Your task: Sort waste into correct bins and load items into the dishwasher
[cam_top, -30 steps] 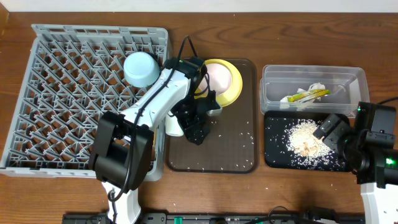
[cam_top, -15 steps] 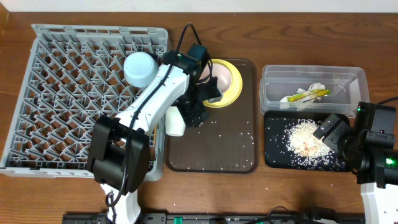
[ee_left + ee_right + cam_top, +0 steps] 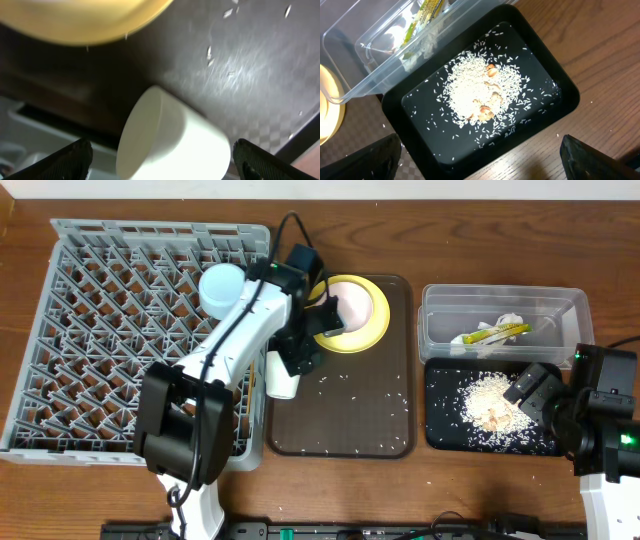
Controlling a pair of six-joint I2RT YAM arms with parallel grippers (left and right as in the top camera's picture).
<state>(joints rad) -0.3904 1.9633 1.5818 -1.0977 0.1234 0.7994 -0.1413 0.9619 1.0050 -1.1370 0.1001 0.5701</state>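
Cup point(image 3: 170, 137) found on its side at tray point(image 3: 350, 420) left edge | left gripper point(image 3: 162, 152) jaws spread wide around it, nothing held | right gripper point(image 3: 480, 152) jaws wide over black bin point(image 3: 572, 97) | risk: cup rolled away if touched by one finger first

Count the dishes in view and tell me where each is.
3. The light blue bowl sits on the grey rack; the yellow plate and the white cup are on the brown tray, the cup at its left edge. The arm may hide more.
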